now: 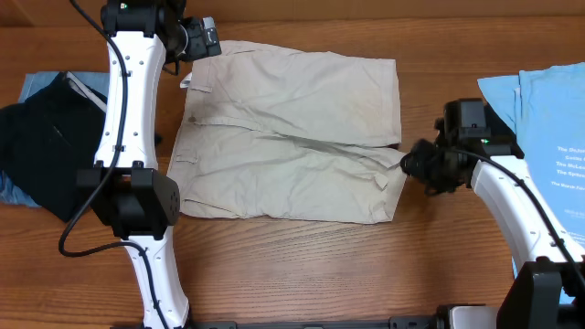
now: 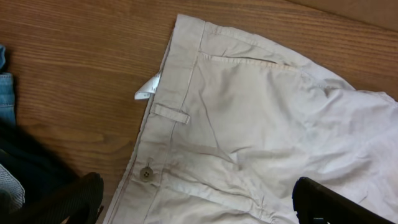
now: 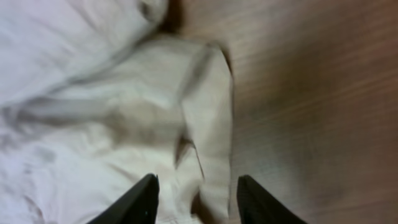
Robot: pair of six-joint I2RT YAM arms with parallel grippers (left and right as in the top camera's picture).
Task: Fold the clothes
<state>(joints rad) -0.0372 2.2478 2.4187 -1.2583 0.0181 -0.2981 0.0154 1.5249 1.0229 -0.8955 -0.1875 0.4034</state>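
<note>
A pair of beige shorts (image 1: 292, 128) lies spread flat on the wooden table, waistband to the left, leg hems to the right. My left gripper (image 1: 206, 38) is open above the waistband's far corner; in the left wrist view (image 2: 196, 199) its fingers straddle the cloth (image 2: 261, 124) near the button (image 2: 147, 173). My right gripper (image 1: 409, 163) is open at the right hem; in the right wrist view (image 3: 198, 183) its fingers stand on either side of a rumpled hem edge (image 3: 211, 118) without pinching it.
A black garment (image 1: 41, 151) lies on blue denim (image 1: 37, 87) at the left edge. A light blue printed T-shirt (image 1: 548, 119) lies at the right edge. Bare wood (image 1: 292, 265) runs along the front.
</note>
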